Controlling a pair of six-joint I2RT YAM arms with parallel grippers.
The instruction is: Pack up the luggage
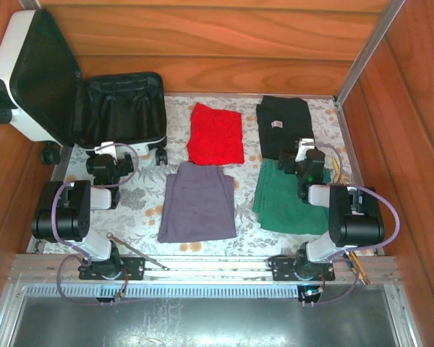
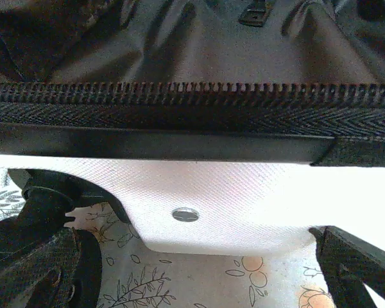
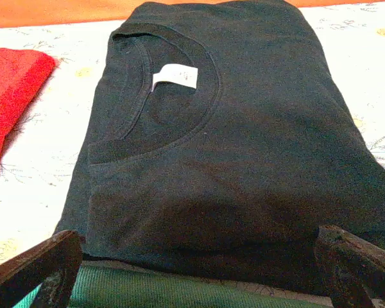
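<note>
luggage: far-left corner of the table; open; lid propped against the left wall, base flat, black lining bare
left gripper: released, jaws wide, nothing between; just short of the luggage's near wall, facing the zip and the white shell with its rivet; a wheel sits by one finger
middle: grey garment near, red garment behind it; both folded, apart from the luggage
right gripper: released, jaws wide, empty; low over the spot where the black shirt meets the green garment; the shirt's near edge seems to lie on the green
progress: nothing packed yet, by my read
risk, left: arm is tight against the shell; a forward move could shove the base or jog the lid so it drops shut
risk, right: a grab at the overlap could pinch both layers; a one-edge lift could unfold the shirt
risk, path: black and green are well apart from the luggage; a carry across could drag over red and grey
writing: white neck tag shows no readable print; no brand readable on the shell or lining
</note>
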